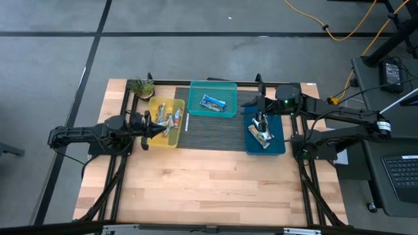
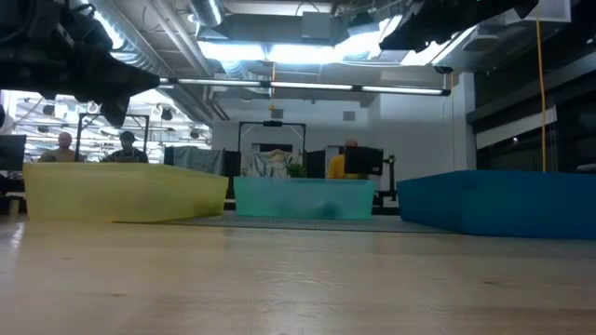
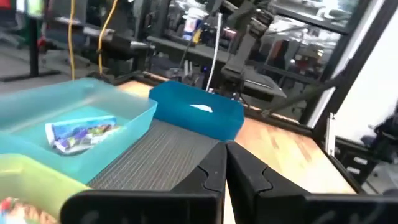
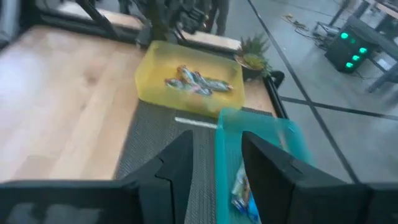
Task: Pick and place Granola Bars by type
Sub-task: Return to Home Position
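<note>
Left gripper [image 1: 155,129], fingers pressed together and empty, hangs over the yellow bin [image 1: 174,138], with red bars [image 1: 168,119] just ahead of its tips. Right gripper [image 4: 214,146], fingers apart and empty, faces the teal bin [image 1: 225,88] holding two bars. Beside it, more bars [image 1: 260,134] lie in the blue bin [image 1: 275,147].

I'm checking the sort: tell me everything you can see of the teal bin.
The teal bin is a shallow, translucent-looking plastic rectangle, open-topped, upright on the dark ribbed mat, between the yellow bin and the blue bin. Two bars lie flat inside. Nothing else visibly touches it.
</note>
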